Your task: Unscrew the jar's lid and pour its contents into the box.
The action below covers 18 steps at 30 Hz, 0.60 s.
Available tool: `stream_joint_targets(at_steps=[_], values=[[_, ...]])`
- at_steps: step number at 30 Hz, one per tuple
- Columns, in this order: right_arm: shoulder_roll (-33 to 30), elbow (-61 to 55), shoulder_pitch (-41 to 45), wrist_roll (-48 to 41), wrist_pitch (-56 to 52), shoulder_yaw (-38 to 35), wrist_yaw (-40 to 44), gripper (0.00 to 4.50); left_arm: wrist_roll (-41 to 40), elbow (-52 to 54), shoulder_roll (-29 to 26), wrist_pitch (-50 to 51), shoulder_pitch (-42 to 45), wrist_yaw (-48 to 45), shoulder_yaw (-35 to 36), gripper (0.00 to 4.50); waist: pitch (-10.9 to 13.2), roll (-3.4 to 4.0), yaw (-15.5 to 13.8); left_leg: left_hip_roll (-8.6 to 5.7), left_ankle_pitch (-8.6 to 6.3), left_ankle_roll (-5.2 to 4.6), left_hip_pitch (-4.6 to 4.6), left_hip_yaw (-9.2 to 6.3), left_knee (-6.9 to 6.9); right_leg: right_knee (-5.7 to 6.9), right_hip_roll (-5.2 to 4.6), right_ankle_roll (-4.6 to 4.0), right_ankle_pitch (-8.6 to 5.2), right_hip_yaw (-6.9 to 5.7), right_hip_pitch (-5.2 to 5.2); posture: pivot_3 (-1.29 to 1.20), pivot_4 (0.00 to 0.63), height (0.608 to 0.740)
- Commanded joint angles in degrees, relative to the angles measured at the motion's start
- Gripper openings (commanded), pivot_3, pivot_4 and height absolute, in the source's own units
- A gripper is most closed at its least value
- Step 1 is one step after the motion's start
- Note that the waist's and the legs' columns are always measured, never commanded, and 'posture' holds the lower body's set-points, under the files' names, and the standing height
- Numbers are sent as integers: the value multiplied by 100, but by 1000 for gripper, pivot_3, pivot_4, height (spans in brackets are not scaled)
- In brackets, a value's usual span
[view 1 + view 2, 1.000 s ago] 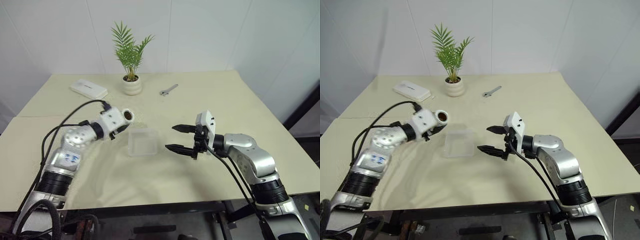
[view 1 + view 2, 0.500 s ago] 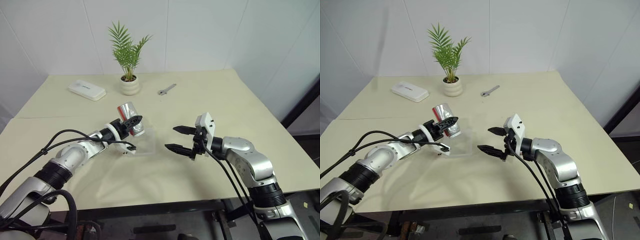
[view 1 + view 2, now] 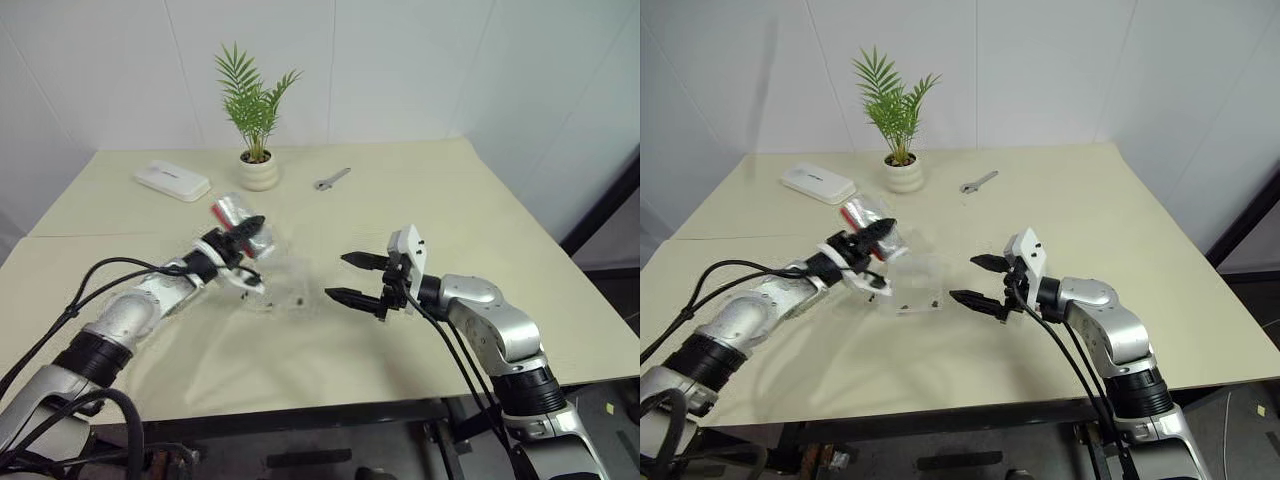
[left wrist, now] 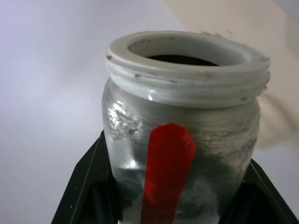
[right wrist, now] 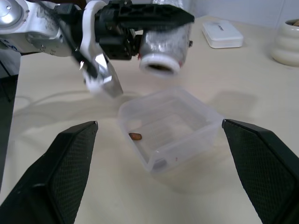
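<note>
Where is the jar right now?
The jar is in the left hand, tipped over the clear box near the middle of the table.

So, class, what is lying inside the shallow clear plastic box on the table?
Two small dark bits lie on the floor of the clear plastic box. The head views show a couple of dark specks there; the near wall blurs whatever lies behind it.

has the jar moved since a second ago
Yes. The jar, shut in the left gripper, swung toward the box and now tips over it.
</note>
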<state>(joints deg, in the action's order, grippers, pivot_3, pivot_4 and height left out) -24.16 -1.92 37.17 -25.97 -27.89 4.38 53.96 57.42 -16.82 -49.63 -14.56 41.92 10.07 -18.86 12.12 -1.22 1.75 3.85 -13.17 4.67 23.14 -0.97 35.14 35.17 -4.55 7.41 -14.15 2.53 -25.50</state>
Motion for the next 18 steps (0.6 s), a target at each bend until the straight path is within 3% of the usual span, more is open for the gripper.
stream_joint_targets(at_steps=[1,4,8,11,18], values=[[-86,-162,11,-97,164,-88,202,4486,-2482,-49,373,753,-217,-1625,1334,1932,0,-1,-17,0,0,0,0,0,5,6,0,0,0,1,0,0,150,740],[-97,-57,31,7,430,-63,357,4486,-4203,-131,985,2346,-206,-2620,2547,1932,-1,-4,-16,0,0,-1,0,0,18,18,0,-1,0,2,1,0,150,740],[-28,294,79,296,1404,-56,605,4486,-6017,-995,1448,4066,144,-2768,4291,1932,-1,-13,25,0,-1,-4,0,-4,49,43,2,1,1,2,3,0,150,740],[-15,601,130,460,1959,-52,749,4486,-6448,-1516,1386,3899,49,-2509,4907,1932,-2,-14,63,0,1,-6,-5,-4,56,47,2,5,6,3,5,0,150,740],[-17,960,201,472,2327,-117,867,4486,-6928,-2650,1217,2214,-71,-2615,5350,1932,-6,-26,23,0,7,4,-7,-4,56,48,2,-3,16,3,5,0,150,740]])
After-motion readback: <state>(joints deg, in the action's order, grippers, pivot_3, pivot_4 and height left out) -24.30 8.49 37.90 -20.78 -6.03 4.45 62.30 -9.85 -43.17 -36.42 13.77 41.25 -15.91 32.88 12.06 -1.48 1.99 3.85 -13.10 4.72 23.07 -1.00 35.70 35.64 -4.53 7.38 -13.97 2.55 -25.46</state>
